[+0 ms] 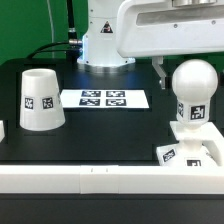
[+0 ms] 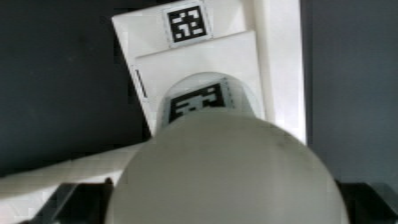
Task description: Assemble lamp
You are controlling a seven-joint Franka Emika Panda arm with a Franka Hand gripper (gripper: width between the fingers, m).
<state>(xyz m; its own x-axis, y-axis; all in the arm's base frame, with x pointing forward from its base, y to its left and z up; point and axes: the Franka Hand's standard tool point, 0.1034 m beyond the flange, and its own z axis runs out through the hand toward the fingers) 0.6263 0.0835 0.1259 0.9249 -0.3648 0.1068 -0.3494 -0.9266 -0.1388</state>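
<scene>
The white bulb (image 1: pixel 193 88) stands upright on the flat square base (image 1: pixel 205 150) at the exterior view's right, near the front rail. My gripper (image 1: pixel 192 76) is closed on the bulb's round head. One dark finger (image 1: pixel 160 68) hangs by the head on its left, and the other finger is past the picture's edge. In the wrist view the bulb's head (image 2: pixel 217 170) fills the space between the dark fingers (image 2: pixel 71 203), with its tagged neck and the base (image 2: pixel 267 60) beyond. The tapered shade (image 1: pixel 40 100) stands mouth down at the exterior view's left.
The marker board (image 1: pixel 103 99) lies flat at the middle back of the black table. A white rail (image 1: pixel 100 178) runs along the front edge. The arm's pedestal (image 1: pixel 100 45) stands behind the marker board.
</scene>
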